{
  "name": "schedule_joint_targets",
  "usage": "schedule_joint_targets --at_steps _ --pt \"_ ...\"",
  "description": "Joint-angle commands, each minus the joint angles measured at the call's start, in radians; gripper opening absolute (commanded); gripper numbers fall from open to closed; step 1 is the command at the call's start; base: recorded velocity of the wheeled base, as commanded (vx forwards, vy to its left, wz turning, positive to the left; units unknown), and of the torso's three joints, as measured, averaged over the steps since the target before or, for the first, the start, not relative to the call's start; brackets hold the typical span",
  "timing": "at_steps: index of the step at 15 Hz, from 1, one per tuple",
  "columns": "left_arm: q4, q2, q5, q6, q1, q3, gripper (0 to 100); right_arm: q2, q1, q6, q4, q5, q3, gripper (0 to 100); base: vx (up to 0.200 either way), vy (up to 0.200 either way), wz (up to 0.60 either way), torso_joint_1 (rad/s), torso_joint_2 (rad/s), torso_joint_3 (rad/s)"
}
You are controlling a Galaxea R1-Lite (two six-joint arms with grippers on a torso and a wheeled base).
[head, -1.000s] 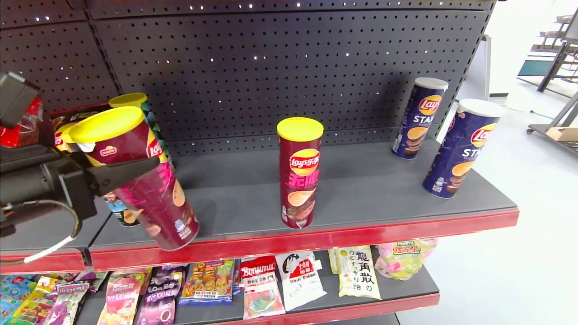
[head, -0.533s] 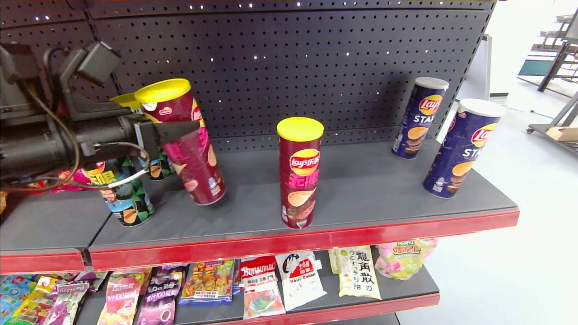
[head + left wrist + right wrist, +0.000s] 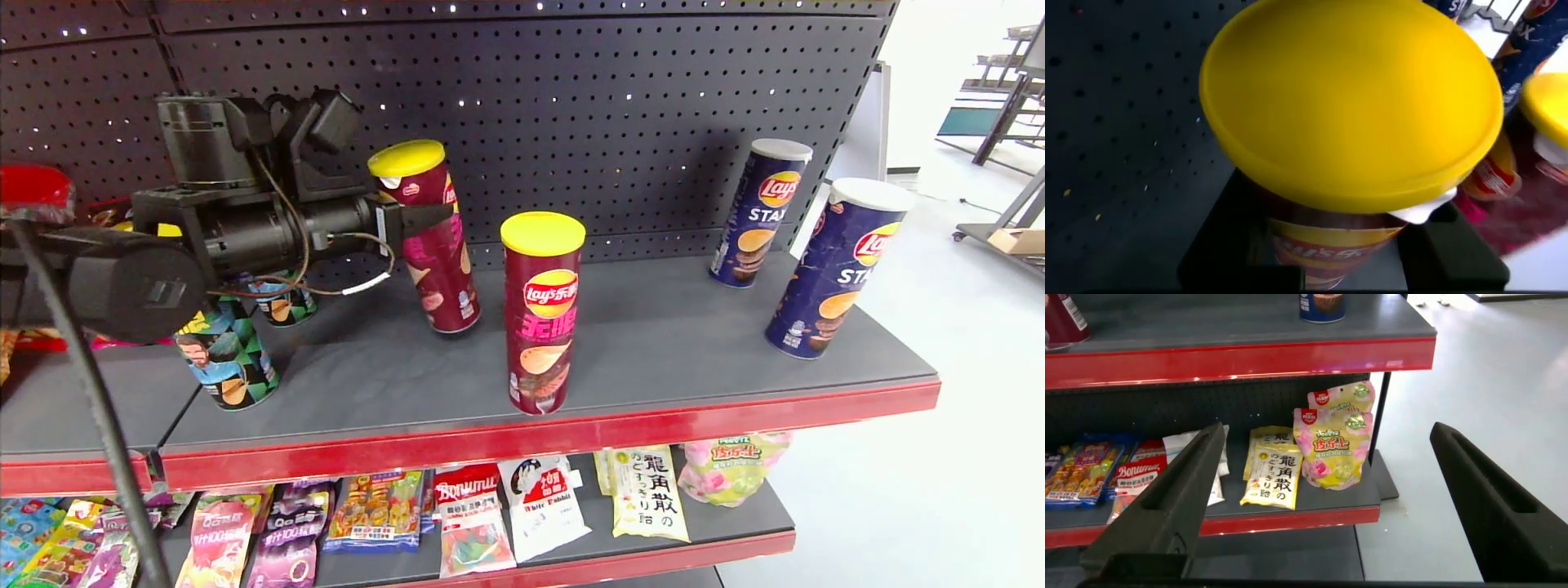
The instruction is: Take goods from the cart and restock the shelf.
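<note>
While the left gripper (image 3: 416,220) clamps a maroon chip can (image 3: 441,261) just under its yellow lid, the can leans over the upper shelf (image 3: 653,351) (behind an upright can (image 3: 543,318)) — the right gripper (image 3: 1327,431) gapes wide.

You are facing a shop aisle. Identify it by the red-edged shelf (image 3: 653,343): a perforated back panel (image 3: 571,122) rises behind it, chip cans (image 3: 541,327) stand on it, and snack bags (image 3: 473,523) lie on the tier below it.
</note>
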Motion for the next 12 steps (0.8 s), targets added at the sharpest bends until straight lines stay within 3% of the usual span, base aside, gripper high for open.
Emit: schedule_joint_targets --at_steps 1,5,12 --pt "-0.017 0.106 0.0 0.001 -0.018 -0.077 0 -0.001 0.0 0.0 0.0 0.001 0.0 100 0.0 0.0 0.0 0.0 0.0 0.0" --pt "-0.017 0.169 -0.001 0.023 -0.053 -0.149 0 -0.001 0.0 0.0 0.0 0.001 0.0 100 0.0 0.0 0.0 0.0 0.0 0.0" --pt "-0.016 0.252 -0.007 0.025 -0.088 -0.256 0 -0.001 0.0 0.0 0.0 0.001 0.0 100 0.0 0.0 0.0 0.0 0.0 0.0"
